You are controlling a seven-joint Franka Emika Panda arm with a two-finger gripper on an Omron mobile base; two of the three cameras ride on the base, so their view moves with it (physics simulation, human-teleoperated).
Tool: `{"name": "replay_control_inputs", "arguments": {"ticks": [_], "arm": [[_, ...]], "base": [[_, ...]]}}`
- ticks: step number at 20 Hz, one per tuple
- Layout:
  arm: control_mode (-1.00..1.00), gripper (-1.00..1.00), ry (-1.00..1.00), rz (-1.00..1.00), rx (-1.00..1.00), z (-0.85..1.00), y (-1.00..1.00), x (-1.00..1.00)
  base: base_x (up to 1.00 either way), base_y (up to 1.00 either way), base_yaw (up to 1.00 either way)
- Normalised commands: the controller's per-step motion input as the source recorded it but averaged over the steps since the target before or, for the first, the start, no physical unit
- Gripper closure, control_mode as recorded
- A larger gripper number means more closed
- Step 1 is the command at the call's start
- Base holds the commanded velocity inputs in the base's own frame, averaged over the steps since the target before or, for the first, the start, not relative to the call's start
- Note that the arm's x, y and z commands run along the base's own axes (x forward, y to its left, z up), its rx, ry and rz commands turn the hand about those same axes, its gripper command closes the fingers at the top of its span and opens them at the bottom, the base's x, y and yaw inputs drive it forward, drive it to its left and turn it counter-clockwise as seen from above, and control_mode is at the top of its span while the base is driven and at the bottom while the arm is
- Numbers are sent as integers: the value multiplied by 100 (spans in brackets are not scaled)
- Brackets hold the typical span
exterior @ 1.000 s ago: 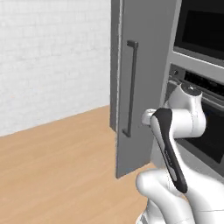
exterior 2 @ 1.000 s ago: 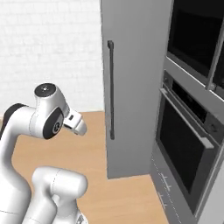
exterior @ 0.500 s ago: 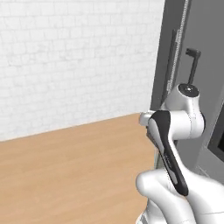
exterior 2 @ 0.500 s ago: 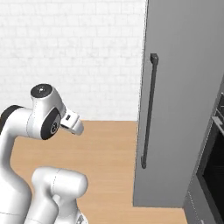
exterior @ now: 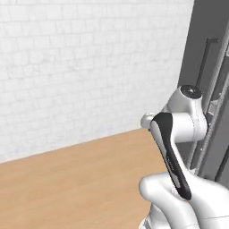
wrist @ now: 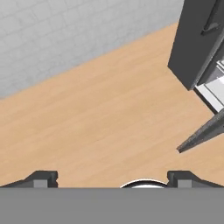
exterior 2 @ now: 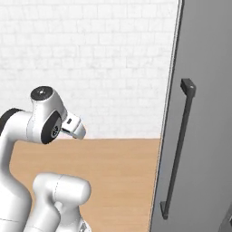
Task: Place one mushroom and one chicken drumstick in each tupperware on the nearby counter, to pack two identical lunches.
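Observation:
The mushroom, the chicken drumstick, the tupperware and the counter are out of view. My gripper (wrist: 113, 179) is open, its two dark fingertips (wrist: 43, 178) standing far apart with nothing between them. It looks down on a bare light wooden floor (wrist: 96, 113). My white arm (exterior: 172, 152) is folded close over the base, its elbow joint (exterior 2: 43, 127) raised in front of the brick wall.
A tall grey cabinet (exterior 2: 204, 136) with a long dark bar handle (exterior 2: 177, 149) stands close on the right. Its dark body (wrist: 194, 43) and a thin dark door edge (wrist: 201, 133) reach into the hand view. A white brick wall (exterior: 89, 67) closes the back.
The whole picture has slid: the base has turned left, so the cabinet moved to the right edge and the oven left the views. The arm kept its folded pose, gripper still open.

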Motion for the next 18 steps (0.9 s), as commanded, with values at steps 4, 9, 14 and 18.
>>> {"name": "replay_control_inputs", "arguments": {"ticks": [4, 9, 14, 18], "arm": [[100, -100, 0, 0, 0, 0, 0, 0], [100, -100, 0, 0, 0, 0, 0, 0], [100, -100, 0, 0, 0, 0, 0, 0], [100, -100, 0, 0, 0, 0, 0, 0]], "base": [[100, 86, -41], [100, 97, -65], [97, 86, -73], [34, 22, -99]]}}
